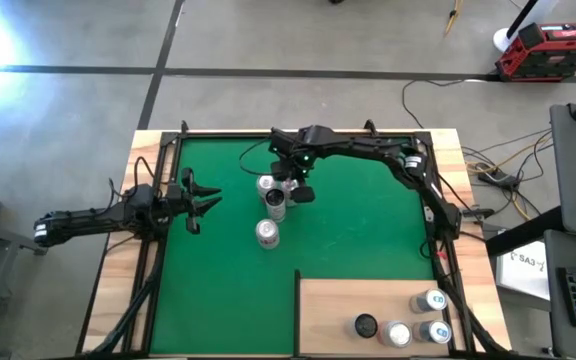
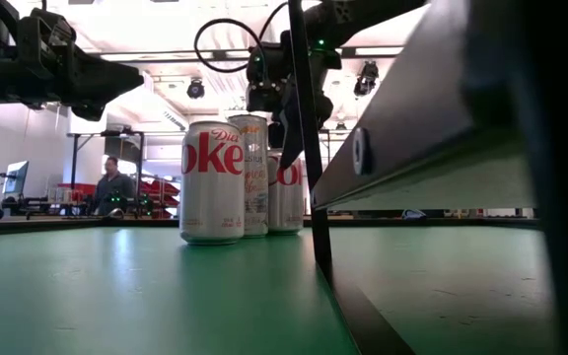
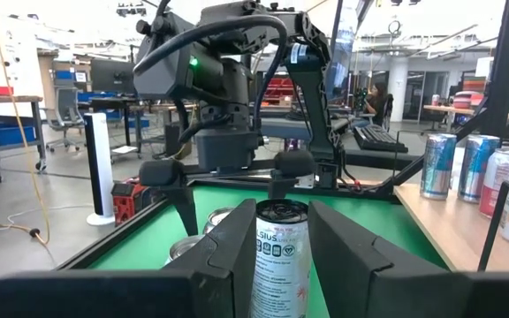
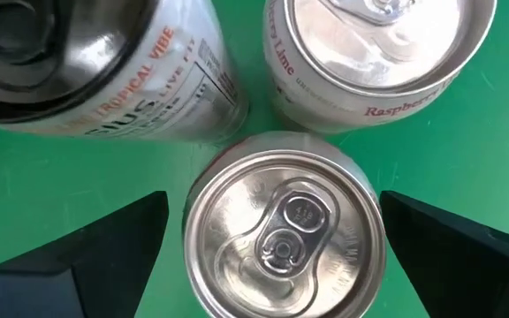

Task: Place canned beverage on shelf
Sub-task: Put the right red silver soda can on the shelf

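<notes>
Several drink cans stand upright in a cluster on the green mat (image 1: 368, 220), among them a Diet Coke can (image 1: 267, 233), a dark-topped Celsius can (image 1: 276, 205) and a Raspberry Lime can (image 4: 378, 62). My right gripper (image 1: 293, 190) hangs open over the cluster, pointing steeply down. Its fingers stand on either side of a silver-topped can (image 4: 281, 234), just apart from it; in the high view the gripper hides part of this can. The plywood shelf (image 1: 338, 300) lies at the near right. My left gripper (image 1: 200, 200) waits mostly shut at the mat's left edge.
Several more cans (image 1: 428, 300) stand on the shelf's right part. Black rails (image 1: 168, 160) frame the mat. The Celsius and Raspberry Lime cans stand close against the can between my right fingers. A person (image 2: 113, 187) sits in the room beyond the table.
</notes>
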Controlling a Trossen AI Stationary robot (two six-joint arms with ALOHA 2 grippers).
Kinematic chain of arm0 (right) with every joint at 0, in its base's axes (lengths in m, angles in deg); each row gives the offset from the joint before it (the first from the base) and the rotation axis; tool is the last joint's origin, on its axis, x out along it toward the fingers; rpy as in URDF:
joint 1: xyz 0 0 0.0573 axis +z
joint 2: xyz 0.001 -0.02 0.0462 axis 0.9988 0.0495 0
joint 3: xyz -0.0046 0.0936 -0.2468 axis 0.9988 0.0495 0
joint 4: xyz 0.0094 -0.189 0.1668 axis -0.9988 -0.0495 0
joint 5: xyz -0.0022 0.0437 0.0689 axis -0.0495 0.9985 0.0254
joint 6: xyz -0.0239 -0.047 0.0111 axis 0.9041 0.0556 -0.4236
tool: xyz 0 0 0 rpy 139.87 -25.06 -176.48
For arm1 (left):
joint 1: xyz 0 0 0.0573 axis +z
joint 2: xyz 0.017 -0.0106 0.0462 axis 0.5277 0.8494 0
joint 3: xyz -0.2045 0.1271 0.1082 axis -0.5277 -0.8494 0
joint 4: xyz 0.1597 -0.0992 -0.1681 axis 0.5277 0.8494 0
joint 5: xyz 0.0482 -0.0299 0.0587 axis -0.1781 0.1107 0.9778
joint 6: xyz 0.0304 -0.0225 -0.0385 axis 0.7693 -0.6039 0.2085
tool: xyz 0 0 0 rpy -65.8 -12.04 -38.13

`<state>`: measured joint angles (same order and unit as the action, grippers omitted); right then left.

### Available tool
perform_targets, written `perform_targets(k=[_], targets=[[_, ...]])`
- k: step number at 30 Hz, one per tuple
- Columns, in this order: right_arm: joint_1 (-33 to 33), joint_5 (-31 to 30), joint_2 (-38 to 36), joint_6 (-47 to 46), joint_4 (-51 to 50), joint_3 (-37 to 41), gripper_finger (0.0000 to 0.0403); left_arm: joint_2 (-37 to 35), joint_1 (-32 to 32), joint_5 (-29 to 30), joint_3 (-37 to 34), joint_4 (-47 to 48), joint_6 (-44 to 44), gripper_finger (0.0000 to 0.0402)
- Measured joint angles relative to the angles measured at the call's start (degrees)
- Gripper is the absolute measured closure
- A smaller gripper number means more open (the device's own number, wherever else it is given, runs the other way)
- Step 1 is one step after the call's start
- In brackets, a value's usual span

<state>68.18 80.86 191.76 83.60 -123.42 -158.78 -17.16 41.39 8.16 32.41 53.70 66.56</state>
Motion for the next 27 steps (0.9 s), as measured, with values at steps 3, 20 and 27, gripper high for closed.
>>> perform_targets(k=[3, 20, 27], targets=[[0.0, -1.3, 0.2, -1.6, -0.1, 0.0, 0.0011, 0.0, 0.0, 0.0, 0.0, 0.0, 0.0, 0.0313], [2.7, -2.8, -0.7, -4.9, -3.0, -0.1, 0.0106, 0.0, 0.0, 0.0, 0.0, 0.0, 0.0, 0.0313], [3.1, -3.8, -2.7, -15.4, -10.2, -1.6, 0.0106, 0.0, 0.0, 0.0, 0.0, 0.0, 0.0, 0.0313]])
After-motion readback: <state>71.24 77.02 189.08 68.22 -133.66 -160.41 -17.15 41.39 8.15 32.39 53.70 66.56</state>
